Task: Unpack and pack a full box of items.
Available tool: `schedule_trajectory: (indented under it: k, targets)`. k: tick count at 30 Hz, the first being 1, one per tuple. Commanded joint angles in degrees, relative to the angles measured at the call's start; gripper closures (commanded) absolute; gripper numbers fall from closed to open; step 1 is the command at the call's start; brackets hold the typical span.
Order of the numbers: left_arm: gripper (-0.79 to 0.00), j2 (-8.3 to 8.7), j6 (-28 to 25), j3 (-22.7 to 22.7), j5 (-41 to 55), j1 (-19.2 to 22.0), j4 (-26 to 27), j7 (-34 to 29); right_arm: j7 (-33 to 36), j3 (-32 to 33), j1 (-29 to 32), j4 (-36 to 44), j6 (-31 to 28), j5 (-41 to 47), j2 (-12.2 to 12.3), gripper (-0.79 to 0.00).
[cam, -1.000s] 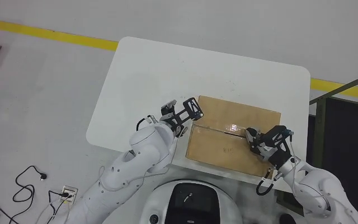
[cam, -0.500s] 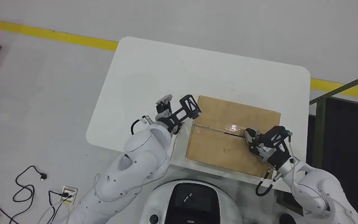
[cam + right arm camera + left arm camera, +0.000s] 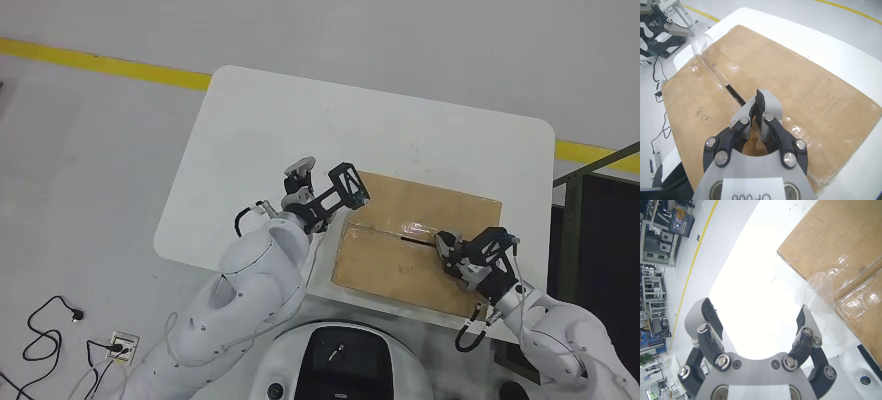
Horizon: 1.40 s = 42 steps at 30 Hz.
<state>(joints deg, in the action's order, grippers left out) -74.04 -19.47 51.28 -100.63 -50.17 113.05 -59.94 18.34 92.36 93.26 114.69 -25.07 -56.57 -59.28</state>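
Observation:
A closed cardboard box (image 3: 420, 250) lies on the white table (image 3: 300, 130) near its front edge. Clear tape runs along its middle seam (image 3: 715, 72), where a short dark slit (image 3: 733, 91) is open. My right gripper (image 3: 758, 99) is shut, with its tips resting on the seam just right of the slit; it also appears in the top view (image 3: 447, 245). My left gripper (image 3: 755, 313) stands open beside the box's left end (image 3: 340, 190). A peeled strip of clear tape (image 3: 815, 298) clings to one of its fingertips (image 3: 801, 317) and stretches back to the box.
Most of the bare table surface lies behind and to the left of the box. On the floor to the left are a power strip and cables (image 3: 115, 345). A dark frame (image 3: 600, 200) stands off the table's right side.
My left gripper has lifted and turned a little at the box's left end, drawing the tape strip with it. A dark gap now shows in the seam by the right gripper.

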Motion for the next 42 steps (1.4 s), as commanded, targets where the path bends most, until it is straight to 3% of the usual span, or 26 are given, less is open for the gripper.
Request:
schedule_trajectory:
  k: [1, 12, 23, 42]
  targets:
    - [-0.785, -0.19, -0.4, -0.2, -0.2, 0.3, -0.4, 0.5, -0.1, 0.0, 0.1, 0.1, 0.0, 0.1, 0.0, 0.0]
    - [-0.785, -1.01, -3.3, -0.1, 3.6, 0.4, -2.8, 2.2, -0.1, 0.4, 0.3, 0.5, 0.2, 0.5, 0.0, 0.0]
    - [-0.785, -1.67, -2.6, 1.8, 6.6, 1.4, -3.6, 6.1, 0.1, 0.3, 0.3, 0.9, 0.4, 0.4, -0.1, 0.0]
    - [-0.785, -4.4, -4.6, -3.5, 12.3, 8.2, -4.5, 9.9, -0.3, 1.4, 1.4, 2.2, 0.8, 0.7, -0.1, 0.0]
